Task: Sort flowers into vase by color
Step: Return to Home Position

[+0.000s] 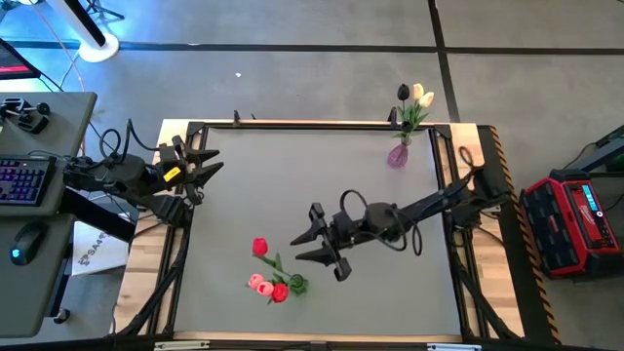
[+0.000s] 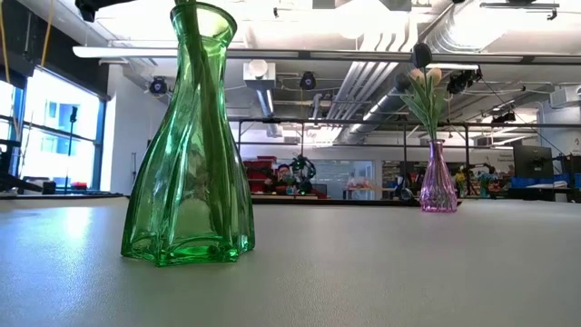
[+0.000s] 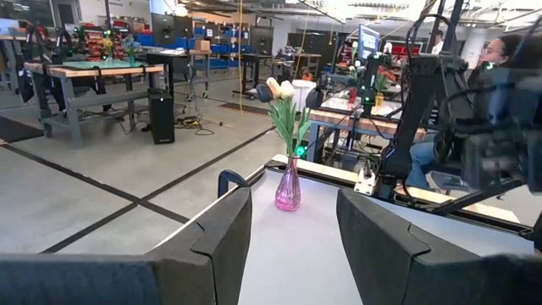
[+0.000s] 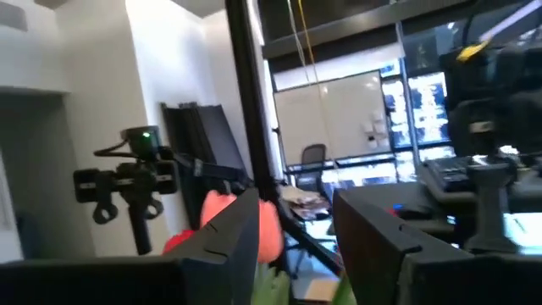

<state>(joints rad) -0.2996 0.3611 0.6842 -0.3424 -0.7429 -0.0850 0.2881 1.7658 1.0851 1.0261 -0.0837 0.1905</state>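
A green glass vase [image 2: 191,145] stands near the table's front edge with a green stem in its neck. From above, a red tulip [image 1: 259,247], two pink ones [image 1: 258,284] and another red one [image 1: 280,292] fan out there on green stems. A pink vase [image 1: 398,154] at the far right holds cream and dark tulips [image 1: 415,96]. My right gripper [image 1: 310,239] hovers open just right of the red tulip; red heads [image 4: 269,233] show past one finger. My left gripper [image 3: 292,246] waits open at the table's left edge, facing the pink vase [image 3: 288,191].
A desk with keyboard [image 1: 21,180] and mouse stands left of the table. A red toolbox [image 1: 573,219] sits on the floor at the right. Bare grey tabletop [image 1: 292,166] lies between the two vases. A person sits beyond the table's far right [image 3: 508,59].
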